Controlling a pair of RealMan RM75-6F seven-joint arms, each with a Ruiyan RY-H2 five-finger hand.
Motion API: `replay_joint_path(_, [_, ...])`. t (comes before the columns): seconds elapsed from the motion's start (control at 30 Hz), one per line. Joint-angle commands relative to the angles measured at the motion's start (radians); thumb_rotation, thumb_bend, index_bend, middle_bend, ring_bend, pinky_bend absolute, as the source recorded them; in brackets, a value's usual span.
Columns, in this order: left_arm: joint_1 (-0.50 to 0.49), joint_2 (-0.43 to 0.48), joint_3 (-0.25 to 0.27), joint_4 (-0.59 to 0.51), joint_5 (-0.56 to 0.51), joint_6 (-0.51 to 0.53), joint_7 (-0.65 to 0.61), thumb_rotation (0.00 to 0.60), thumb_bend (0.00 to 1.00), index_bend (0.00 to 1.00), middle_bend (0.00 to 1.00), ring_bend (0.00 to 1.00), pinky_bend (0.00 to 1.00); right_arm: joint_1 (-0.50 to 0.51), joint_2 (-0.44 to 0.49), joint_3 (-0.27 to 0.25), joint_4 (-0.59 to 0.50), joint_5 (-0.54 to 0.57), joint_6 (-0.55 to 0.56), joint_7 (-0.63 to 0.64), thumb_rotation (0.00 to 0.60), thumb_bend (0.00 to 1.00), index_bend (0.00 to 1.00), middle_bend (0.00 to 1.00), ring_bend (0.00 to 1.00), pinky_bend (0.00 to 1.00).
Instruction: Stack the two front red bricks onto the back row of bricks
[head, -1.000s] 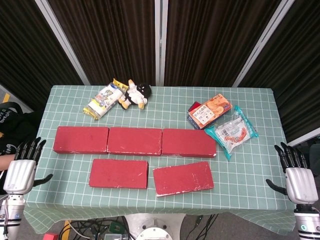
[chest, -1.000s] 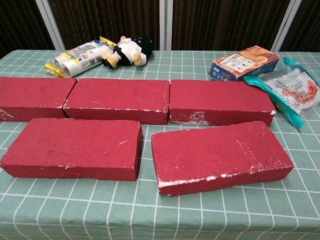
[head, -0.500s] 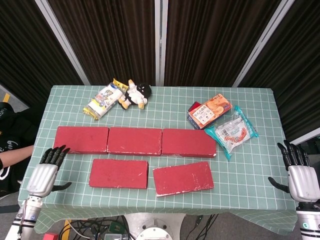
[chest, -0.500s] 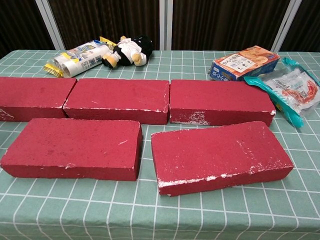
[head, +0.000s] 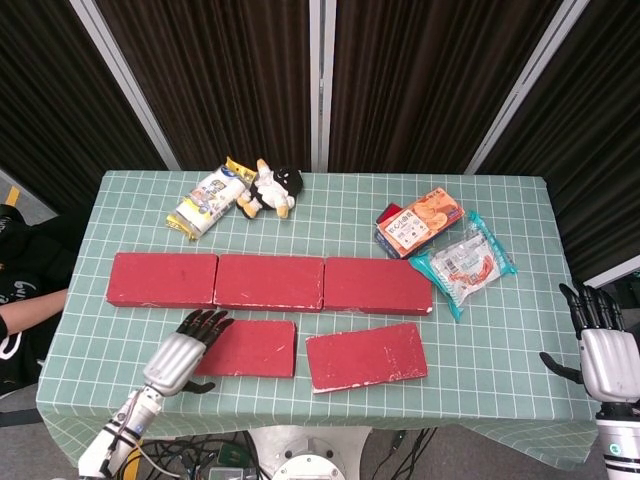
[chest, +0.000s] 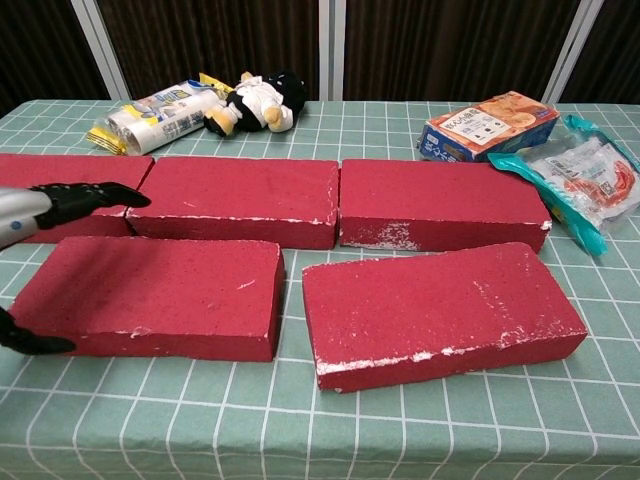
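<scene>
My left robot hand (head: 185, 352) hovers over the left end of the front-left flat red rectangular brick (head: 245, 347), fingers spread and holding nothing. My right robot hand (head: 603, 352) hangs open beyond the right edge of the green checked table (head: 500, 340), fingers apart. The front-right red brick (head: 366, 355) lies slightly askew beside the first. Both sit just in front of the back row of three red bricks (head: 270, 281).

Head view: high, steep down, whole table (head: 520, 330). Chest view: low, close, angled down. Shared: bricks (head: 367, 355).
</scene>
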Motion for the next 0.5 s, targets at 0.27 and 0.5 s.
replay_joint_path(0.27, [-0.074,-0.075,-0.045,0.01,-0.102,-0.081,0.061,0.6,0.0,0.01,0.0,0.0,0.0,0.007,-0.012,-0.002,0.025,0.016,-0.024,0.02,0.6,0.05,0.0,0.0,0.0,0.0])
replay_joint_path(0.5, [-0.132,-0.087,-0.064,-0.007,-0.196,-0.152,0.103,0.6,0.0,0.01,0.0,0.0,0.0,0.01,-0.009,0.0,0.037,0.021,-0.031,0.03,0.6,0.05,0.0,0.0,0.0,0.0])
